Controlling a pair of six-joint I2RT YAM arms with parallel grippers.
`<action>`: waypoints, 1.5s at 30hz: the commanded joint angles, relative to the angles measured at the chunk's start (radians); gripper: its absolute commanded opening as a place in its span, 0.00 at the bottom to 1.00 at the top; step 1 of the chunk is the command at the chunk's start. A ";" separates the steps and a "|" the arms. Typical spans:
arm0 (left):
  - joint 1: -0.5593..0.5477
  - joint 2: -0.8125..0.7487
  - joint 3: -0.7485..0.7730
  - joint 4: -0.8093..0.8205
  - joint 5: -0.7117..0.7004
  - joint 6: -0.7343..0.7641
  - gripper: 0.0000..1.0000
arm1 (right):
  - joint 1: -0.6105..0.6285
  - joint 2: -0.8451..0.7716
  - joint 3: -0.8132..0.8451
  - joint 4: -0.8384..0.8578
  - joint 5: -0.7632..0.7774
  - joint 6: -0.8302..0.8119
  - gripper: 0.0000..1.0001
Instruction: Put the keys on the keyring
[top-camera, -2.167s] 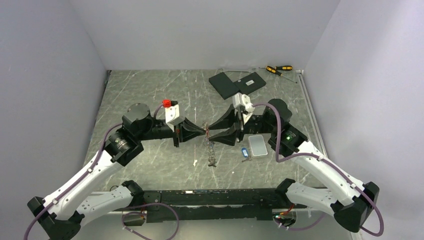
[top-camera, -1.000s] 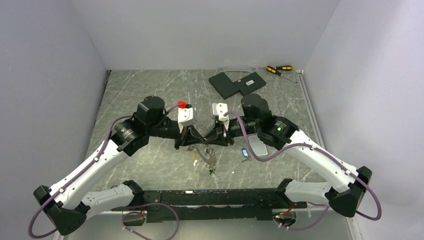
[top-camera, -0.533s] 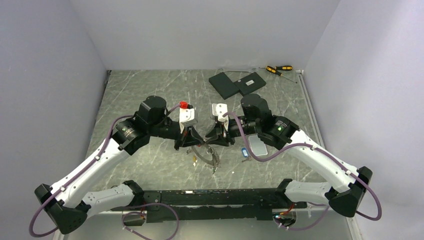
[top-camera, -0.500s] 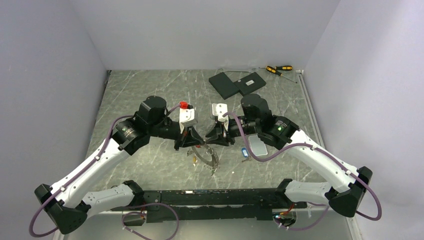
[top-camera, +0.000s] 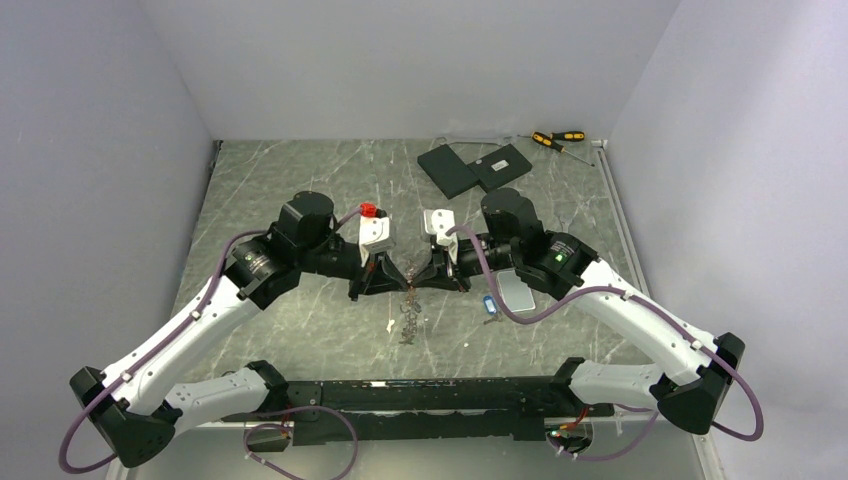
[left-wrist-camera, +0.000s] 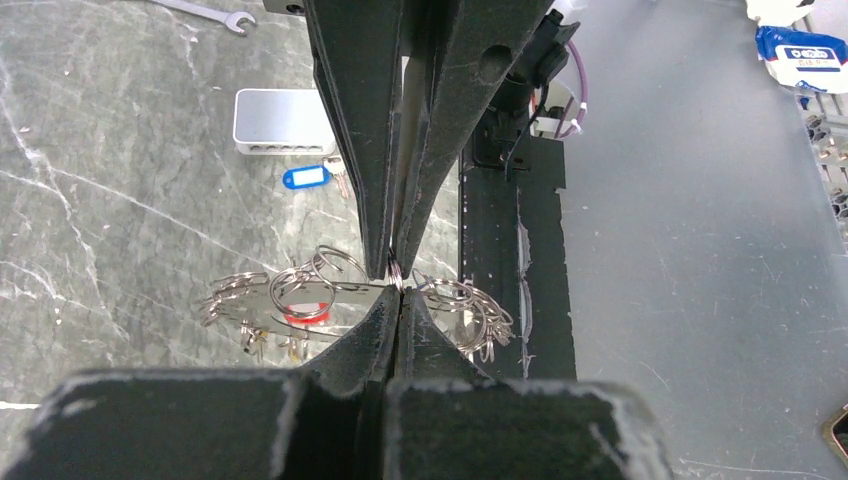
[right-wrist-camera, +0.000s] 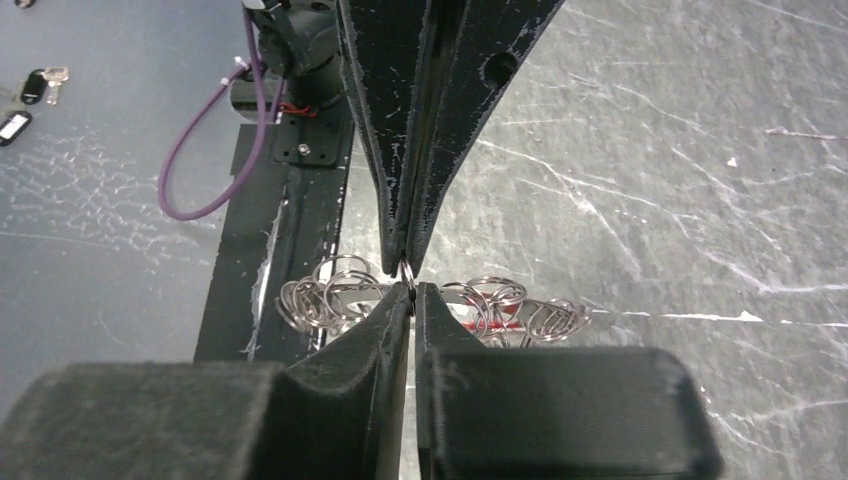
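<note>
My left gripper and right gripper meet tip to tip above the table's middle. Both are shut on the thin wire of the keyring, which hangs below them as a narrow bunch. In the left wrist view the left gripper pinches the wire just under the right one's fingertips. Small rings and grey keys fan out to both sides, one with a red tag. The right wrist view shows the same keyring from the other side. A blue-tagged key lies loose on the table.
A pale rounded slab lies beside the blue key, under the right arm. Two dark flat pads and yellow-and-black screwdrivers sit at the back right. A black rail runs along the near edge.
The keyring, spread in a wide arc under the grippers half a second ago, now hangs as a narrow bunch. The right jaws have closed on its wire. Both arms have hardly moved.
</note>
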 joint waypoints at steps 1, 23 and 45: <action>-0.003 -0.003 0.057 0.032 0.050 0.024 0.00 | -0.001 -0.013 0.032 0.004 -0.061 -0.027 0.05; -0.003 -0.273 -0.136 0.343 -0.219 -0.195 0.63 | -0.005 -0.269 -0.378 0.820 0.051 0.331 0.00; -0.003 -0.251 -0.276 0.848 -0.069 -0.417 0.37 | -0.004 -0.184 -0.772 2.125 0.220 0.891 0.00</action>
